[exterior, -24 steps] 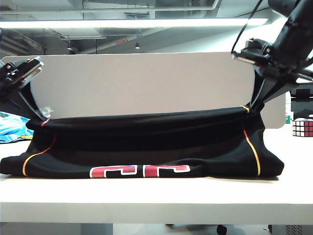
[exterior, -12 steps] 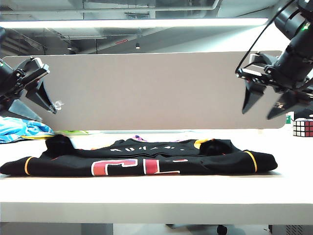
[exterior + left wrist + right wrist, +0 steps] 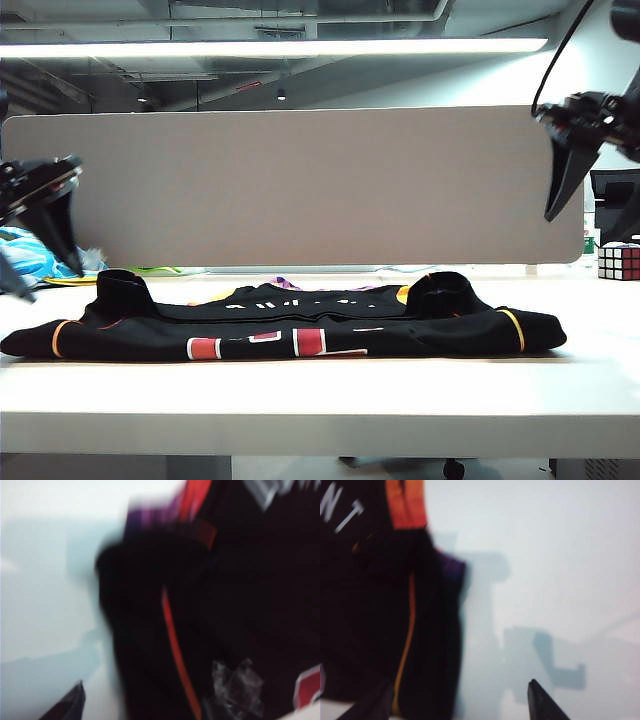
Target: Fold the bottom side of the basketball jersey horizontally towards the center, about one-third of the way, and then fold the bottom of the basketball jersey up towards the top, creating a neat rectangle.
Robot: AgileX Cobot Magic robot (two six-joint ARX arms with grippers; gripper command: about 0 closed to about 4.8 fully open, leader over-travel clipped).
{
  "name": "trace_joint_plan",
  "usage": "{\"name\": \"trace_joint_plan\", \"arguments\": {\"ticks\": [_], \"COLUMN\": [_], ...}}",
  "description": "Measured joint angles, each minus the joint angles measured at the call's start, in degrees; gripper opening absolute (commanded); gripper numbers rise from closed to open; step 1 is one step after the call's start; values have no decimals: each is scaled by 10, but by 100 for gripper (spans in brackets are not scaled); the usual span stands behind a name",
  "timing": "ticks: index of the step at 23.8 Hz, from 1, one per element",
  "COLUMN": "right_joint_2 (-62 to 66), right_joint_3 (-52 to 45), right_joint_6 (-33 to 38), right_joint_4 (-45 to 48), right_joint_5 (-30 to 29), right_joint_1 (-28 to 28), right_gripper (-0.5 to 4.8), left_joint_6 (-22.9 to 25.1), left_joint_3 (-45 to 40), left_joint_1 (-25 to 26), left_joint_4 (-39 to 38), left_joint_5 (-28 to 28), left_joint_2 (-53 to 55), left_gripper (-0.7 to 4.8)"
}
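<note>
Both grippers have let go: left gripper (image 3: 40, 235) and right gripper (image 3: 570, 180) hang released above the basketball jersey (image 3: 290, 325), which lies folded on the worktop (image 3: 320, 390).

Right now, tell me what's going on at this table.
A two-armed robot is folding a black basketball jersey. The jersey lies folded on the white table, and neither gripper holds it. The left gripper hangs open above the jersey's left end, the right gripper open and higher, off past its right end. A puzzle cube sits at the far right, and a blue cloth lies behind on the left.
</note>
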Motion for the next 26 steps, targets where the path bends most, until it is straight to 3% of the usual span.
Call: {"name": "trace_joint_plan", "arguments": {"ticks": [4, 10, 16, 18, 26], "right_joint_2": [-38, -42, -42, -42, -6], "right_joint_3": [-35, -97, -142, -152, -154], "right_joint_6": [24, 32, 38, 48, 64], "right_joint_4": [-16, -33, 6, 32, 73], "right_joint_5": [-47, -100, -103, -107, -122], "right_joint_1": [-3, -3, -2, -2, 1], "right_gripper": [362, 363, 357, 325, 310], "left_joint_6": [16, 35, 41, 42, 28], "left_joint_3": [0, 0, -26, -42, -71], "left_joint_1": [6, 5, 5, 5, 4], "left_joint_4": [-70, -109, -117, -115, -72], "left_joint_5": [-24, -27, -26, -26, 41], "left_joint_2": [0, 0, 0, 0, 3], "left_gripper": [287, 288, 288, 288, 288]}}
